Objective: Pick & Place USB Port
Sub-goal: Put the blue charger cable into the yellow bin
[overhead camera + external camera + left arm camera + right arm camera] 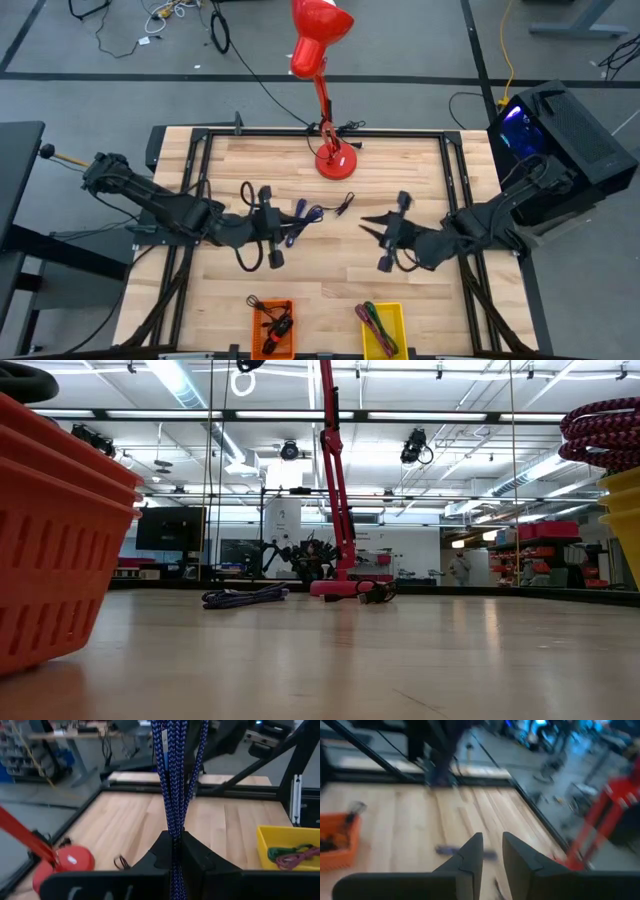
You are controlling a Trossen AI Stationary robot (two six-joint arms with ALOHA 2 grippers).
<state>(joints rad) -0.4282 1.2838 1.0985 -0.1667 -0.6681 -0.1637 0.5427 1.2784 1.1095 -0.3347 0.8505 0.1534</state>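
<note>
1. Your left gripper [283, 237] sits over the middle of the table [420, 175], just left of centre. Its fingers [197, 857] are pinched tight on a blue braided cable [175, 780], which hangs in a doubled bundle straight down between them in the left wrist view.
2. In the high view the same blue cable [303, 218] trails from the gripper toward the table's middle, and the low view shows another cable resting on the wood left of the lamp base.
3. Your right gripper [383, 245] hovers right of centre, well apart from the left one. Its fingers [470, 855] are parted by a narrow gap and hold nothing.
4. A small black cable [345, 205] lies just in front of the red desk lamp [328, 150], between the two grippers.
5. The orange bin [272, 328] at the near edge holds dark and orange cable pieces; the yellow bin [380, 327] beside it holds a green and a pink-red cable.
</note>
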